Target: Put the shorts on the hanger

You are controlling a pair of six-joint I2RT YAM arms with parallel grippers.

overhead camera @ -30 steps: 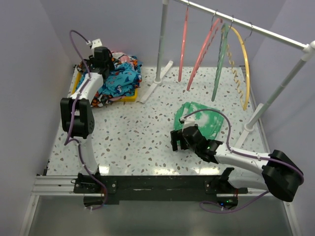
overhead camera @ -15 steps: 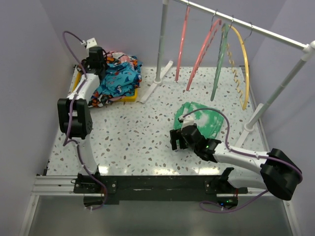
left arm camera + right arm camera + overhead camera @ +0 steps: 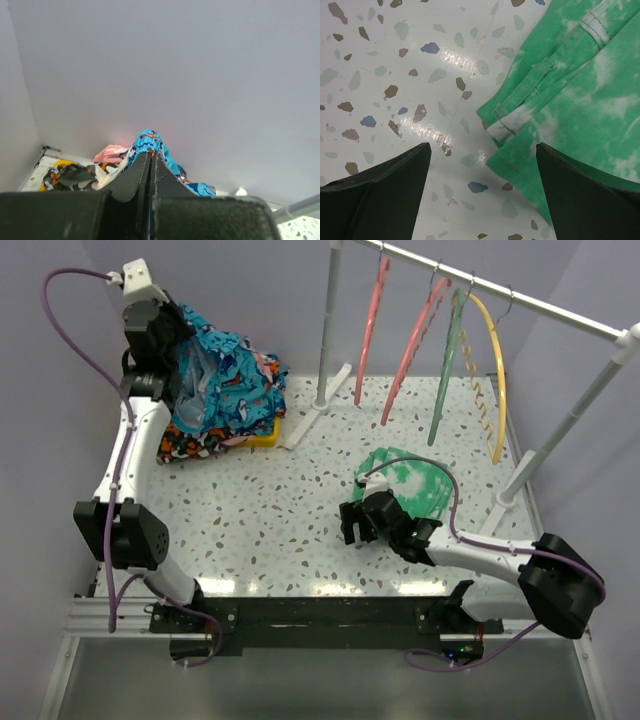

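The turquoise shorts (image 3: 225, 375) with dark-blue shapes hang lifted from the clothes pile at the back left. My left gripper (image 3: 168, 335) is raised above that pile and shut on them. In the left wrist view the jaws (image 3: 151, 154) are pressed together with a fold of the shorts (image 3: 147, 140) sticking out at the tips. Two salmon-pink hangers (image 3: 372, 325) (image 3: 410, 350) hang on the rail at the back. My right gripper (image 3: 355, 523) hovers low over the table, open and holding nothing (image 3: 482, 146), its right finger above the edge of the green cloth (image 3: 570, 90).
A yellow tray (image 3: 262, 438) holds the pile, with an orange-black-white garment (image 3: 185, 447) at its front. The green cloth (image 3: 410, 485) lies mid-table. A green hanger (image 3: 452, 370) and a yellow hanger (image 3: 495, 370) share the rail. The rack's post (image 3: 328, 330) and foot (image 3: 310, 415) stand beside the tray.
My left gripper closed on the shorts in the pile and rose toward the back left, pulling them up. The right arm barely shifted and stayed open.
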